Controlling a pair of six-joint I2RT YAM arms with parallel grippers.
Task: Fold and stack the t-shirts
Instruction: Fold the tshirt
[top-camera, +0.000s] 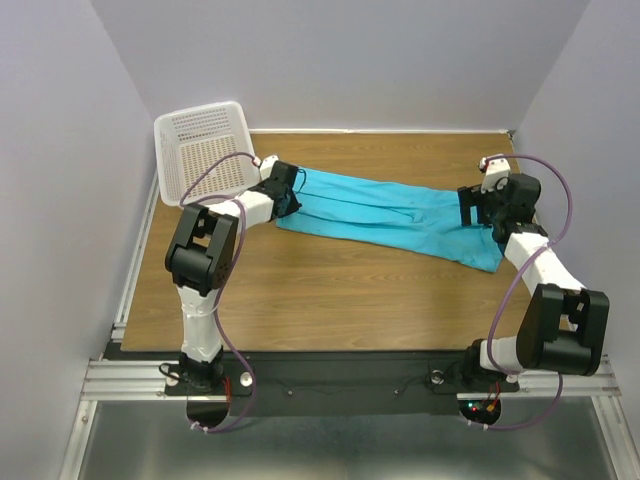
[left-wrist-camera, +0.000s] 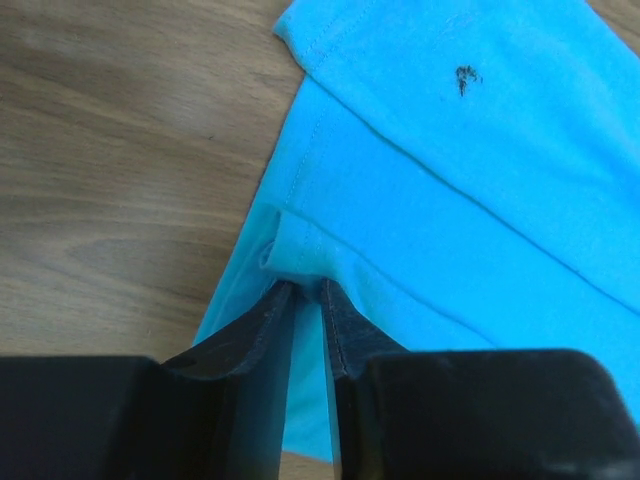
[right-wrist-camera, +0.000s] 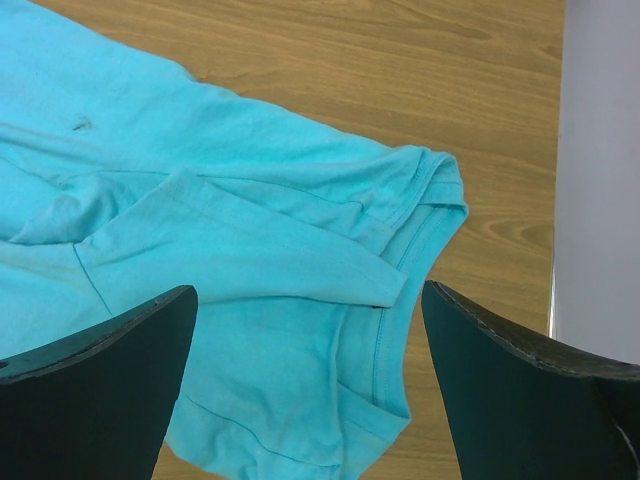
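Note:
The turquoise t-shirt (top-camera: 390, 215) lies stretched in a long band across the wooden table (top-camera: 330, 300), running from left to right. My left gripper (top-camera: 290, 195) is at its left end. In the left wrist view the two fingers (left-wrist-camera: 305, 288) have closed to a narrow gap and pinch a raised fold of the hem (left-wrist-camera: 290, 240). My right gripper (top-camera: 468, 208) hovers over the shirt's right end. In the right wrist view it (right-wrist-camera: 309, 290) stands wide open, straddling the neck opening (right-wrist-camera: 430, 210) with nothing gripped.
A white perforated basket (top-camera: 205, 150) leans at the back left corner, close behind the left arm. Pale walls enclose the table on three sides. A small dark speck (left-wrist-camera: 465, 77) marks the cloth.

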